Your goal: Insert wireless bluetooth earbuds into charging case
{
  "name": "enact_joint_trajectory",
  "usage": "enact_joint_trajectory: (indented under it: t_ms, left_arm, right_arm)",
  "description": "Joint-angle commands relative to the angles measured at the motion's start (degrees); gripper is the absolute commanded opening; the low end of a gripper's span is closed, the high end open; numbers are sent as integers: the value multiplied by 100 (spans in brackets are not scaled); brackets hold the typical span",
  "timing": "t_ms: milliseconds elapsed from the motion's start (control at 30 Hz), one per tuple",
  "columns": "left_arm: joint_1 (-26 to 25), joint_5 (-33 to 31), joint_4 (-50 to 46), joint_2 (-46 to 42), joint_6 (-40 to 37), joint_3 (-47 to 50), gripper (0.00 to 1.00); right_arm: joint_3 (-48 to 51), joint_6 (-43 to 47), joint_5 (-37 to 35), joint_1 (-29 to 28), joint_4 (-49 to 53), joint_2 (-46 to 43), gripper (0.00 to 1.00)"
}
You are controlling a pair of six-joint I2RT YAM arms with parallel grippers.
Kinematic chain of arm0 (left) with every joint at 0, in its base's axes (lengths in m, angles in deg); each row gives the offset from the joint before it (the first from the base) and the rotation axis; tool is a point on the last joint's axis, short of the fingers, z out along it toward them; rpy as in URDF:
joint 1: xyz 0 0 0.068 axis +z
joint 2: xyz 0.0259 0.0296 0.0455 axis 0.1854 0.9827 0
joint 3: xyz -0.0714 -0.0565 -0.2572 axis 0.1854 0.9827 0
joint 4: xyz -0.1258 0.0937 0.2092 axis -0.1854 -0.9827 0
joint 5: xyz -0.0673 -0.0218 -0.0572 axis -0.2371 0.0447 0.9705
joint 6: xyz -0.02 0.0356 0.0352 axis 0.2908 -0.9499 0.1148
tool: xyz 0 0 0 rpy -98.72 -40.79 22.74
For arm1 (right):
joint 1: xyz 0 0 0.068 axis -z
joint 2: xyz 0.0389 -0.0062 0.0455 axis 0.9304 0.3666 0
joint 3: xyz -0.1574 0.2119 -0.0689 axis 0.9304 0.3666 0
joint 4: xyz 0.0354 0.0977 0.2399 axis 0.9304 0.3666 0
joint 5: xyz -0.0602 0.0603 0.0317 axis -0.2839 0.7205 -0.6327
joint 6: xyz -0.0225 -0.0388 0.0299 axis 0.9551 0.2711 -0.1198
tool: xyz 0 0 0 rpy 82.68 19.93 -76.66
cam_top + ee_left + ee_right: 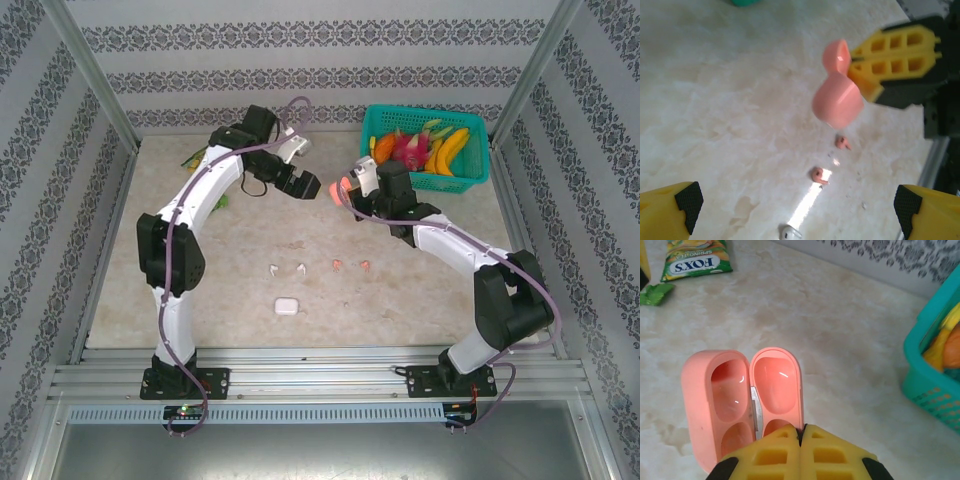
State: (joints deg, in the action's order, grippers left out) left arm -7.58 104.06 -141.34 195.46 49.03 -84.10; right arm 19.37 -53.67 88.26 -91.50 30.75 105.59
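An open coral-pink charging case [740,395] hangs above the table, both hollows empty. My right gripper [801,435] is shut on the rim of its right half. In the top view the case [338,189] is at mid-table, with the right gripper [356,182] on it. My left gripper [303,168] stands open just left of the case, holding nothing. From the left wrist the case [837,97] floats ahead of the left gripper [797,210]. Two pink earbuds [842,143] [818,175] and a white earbud [788,232] lie on the table below. Two white earbuds [272,268] [300,268] and two pink ones [338,265] [365,265] form a row.
A shut white case [286,306] lies near the front. A teal basket [480,150] of toy fruit stands at the back right. A snack packet [695,260] and a green leaf [652,294] lie at the back left. Patterned walls and metal rails enclose the table.
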Motion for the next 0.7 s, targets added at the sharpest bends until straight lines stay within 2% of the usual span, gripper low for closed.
enact_joint_trajectory:
  t_ms: [0, 167, 300, 667]
  left_arm:
    - [72, 761, -878, 221, -675, -303, 98]
    - [110, 1301, -1010, 510, -764, -608, 92]
    - [112, 1499, -1292, 771, -918, -943, 89]
    - [112, 1680, -1475, 1046, -1049, -1135, 76]
  right_arm:
    - [218, 749, -169, 50, -875, -177, 0]
    - [259, 758, 627, 208, -975, -243, 0]
    - [255, 767, 1055, 213, -898, -245, 0]
    - [93, 837, 1552, 165, -876, -128, 0]
